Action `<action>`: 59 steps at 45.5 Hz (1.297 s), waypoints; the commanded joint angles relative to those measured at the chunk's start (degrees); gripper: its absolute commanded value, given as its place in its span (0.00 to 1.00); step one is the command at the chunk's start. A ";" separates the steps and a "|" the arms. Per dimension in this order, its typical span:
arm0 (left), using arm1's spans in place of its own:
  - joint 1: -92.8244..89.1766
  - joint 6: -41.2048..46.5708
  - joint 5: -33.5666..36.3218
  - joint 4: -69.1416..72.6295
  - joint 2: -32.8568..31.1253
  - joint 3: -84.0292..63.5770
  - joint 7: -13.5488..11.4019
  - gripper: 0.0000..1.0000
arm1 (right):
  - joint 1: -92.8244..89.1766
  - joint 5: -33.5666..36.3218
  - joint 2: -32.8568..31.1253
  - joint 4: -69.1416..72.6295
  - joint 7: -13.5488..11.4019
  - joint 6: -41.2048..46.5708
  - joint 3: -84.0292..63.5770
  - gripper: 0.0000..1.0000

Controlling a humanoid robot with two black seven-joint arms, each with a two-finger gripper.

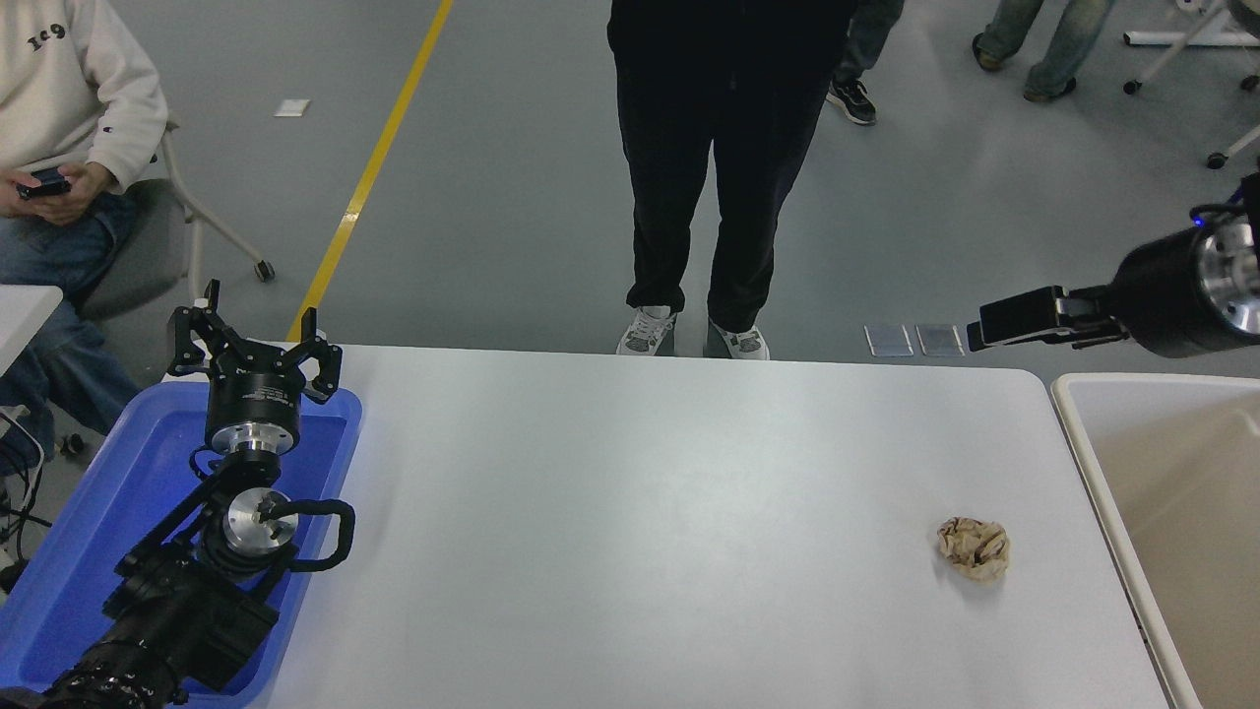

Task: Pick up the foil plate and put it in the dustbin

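Note:
The foil plate is not in view on the table or in the visible part of the bin. The dustbin (1076, 423), with a cream-white rim and beige inside, stands at the table's right edge and is cut off by the picture. My right gripper (1014, 320) is high at the right edge, above the bin's far corner, pointing left and holding nothing that I can see. I see it side-on. My left gripper (251, 340) is parked, open and empty, over the blue tray at the lower left.
A crumpled brown paper ball (974, 547) lies on the white table (630, 512) near the bin. A shallow blue tray (108, 512) sits at the left edge. A person in black trousers (709, 177) stands at the far side. Another person sits at the upper left.

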 commanded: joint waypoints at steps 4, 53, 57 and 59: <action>0.00 0.00 0.03 0.00 0.00 0.00 0.00 0.99 | 5.29 14.92 11.81 0.48 -0.28 6.04 0.19 1.00; 0.00 0.00 -0.05 0.00 0.00 0.00 0.00 0.99 | 7.93 41.92 25.97 -0.92 -5.73 19.22 -5.35 1.00; 0.00 0.00 -0.05 0.00 0.00 0.00 0.00 0.99 | 8.11 41.22 26.06 -0.92 -5.64 19.31 -5.44 1.00; 0.00 0.00 -0.05 0.00 0.00 0.00 0.00 0.99 | 8.11 40.52 26.06 -1.01 -5.47 19.48 -5.26 1.00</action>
